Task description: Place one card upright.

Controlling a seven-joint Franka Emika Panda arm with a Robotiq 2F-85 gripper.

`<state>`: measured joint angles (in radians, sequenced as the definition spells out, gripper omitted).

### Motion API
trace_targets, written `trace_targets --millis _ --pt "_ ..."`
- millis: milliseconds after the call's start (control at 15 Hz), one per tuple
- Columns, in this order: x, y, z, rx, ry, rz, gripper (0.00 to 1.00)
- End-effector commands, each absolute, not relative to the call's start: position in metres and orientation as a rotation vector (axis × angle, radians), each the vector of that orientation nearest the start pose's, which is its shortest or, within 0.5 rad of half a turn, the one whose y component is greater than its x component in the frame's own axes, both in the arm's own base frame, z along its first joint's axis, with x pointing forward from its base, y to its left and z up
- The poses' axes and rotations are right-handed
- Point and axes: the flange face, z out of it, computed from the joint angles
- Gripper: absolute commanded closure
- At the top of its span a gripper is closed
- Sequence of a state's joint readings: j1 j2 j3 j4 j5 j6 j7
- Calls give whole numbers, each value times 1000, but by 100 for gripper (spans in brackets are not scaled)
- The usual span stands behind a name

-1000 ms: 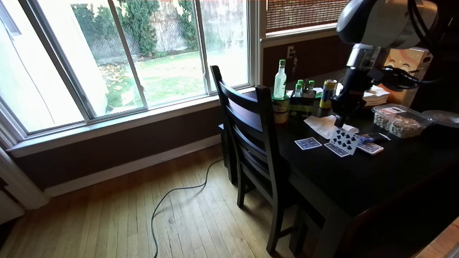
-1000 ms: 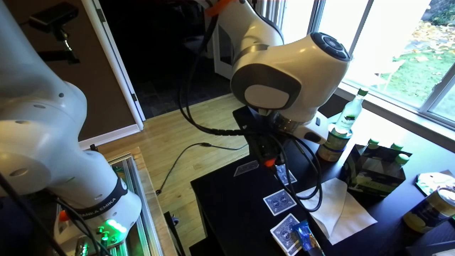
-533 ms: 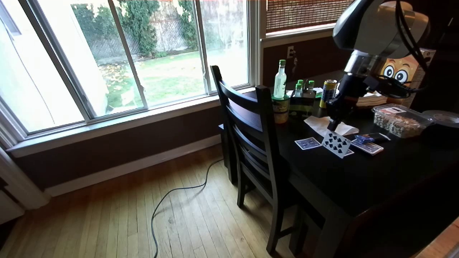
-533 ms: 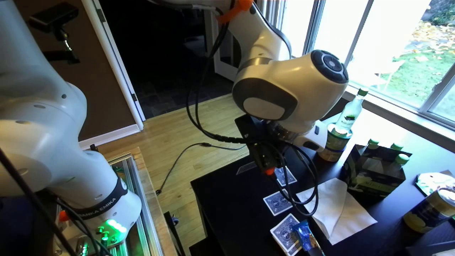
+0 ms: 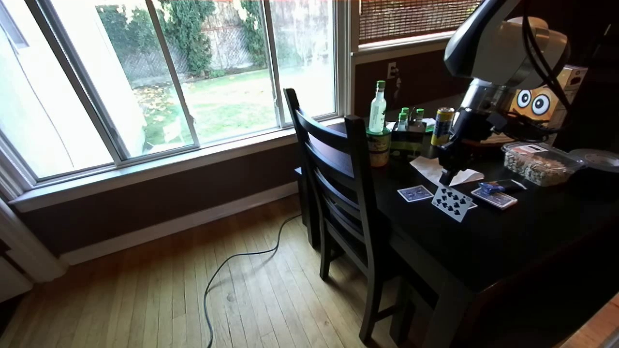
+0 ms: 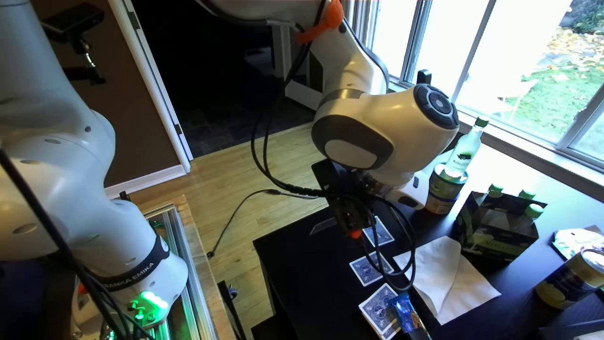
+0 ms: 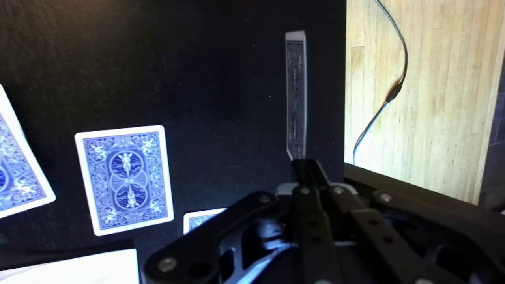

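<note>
My gripper [image 5: 446, 180] is shut on a playing card [image 5: 452, 203] by one end. The card's spade face shows in an exterior view, tilted to one side. The card also shows as a thin sliver in an exterior view [image 6: 323, 227]. In the wrist view the held card [image 7: 296, 94] is nearly edge-on, ahead of the closed fingertips of the gripper [image 7: 309, 171]. I cannot tell whether its lower edge touches the black table [image 7: 221, 98]. Face-down blue cards lie flat on the table: one at the side [image 6: 379, 232], one in the middle [image 6: 371, 269], one under a blue wrapper [image 6: 377, 309].
A white napkin [image 6: 443, 278] lies behind the cards. The blue wrapper [image 6: 406, 314], a bottle carrier [image 6: 500, 226], a bottle on a tub [image 6: 465, 151], a can [image 5: 442, 126] and a plastic food box [image 5: 541, 164] stand or lie around. A chair [image 5: 358, 193] is at the table edge.
My gripper has moved down and, in an exterior view, to the left, carrying the card lower towards the table. The card's tilt has changed. The flat cards have not moved.
</note>
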<state>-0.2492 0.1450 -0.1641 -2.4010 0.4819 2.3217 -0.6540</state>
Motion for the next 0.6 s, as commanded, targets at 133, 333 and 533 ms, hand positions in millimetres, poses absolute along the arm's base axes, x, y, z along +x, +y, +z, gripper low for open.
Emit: trace_targets --millis 133,333,533 --pt "442 -179 235 -2595 91 11 100" --pt "441 -185 226 -2519 64 32 100" --pt "443 -195 211 -2464 52 46 100"
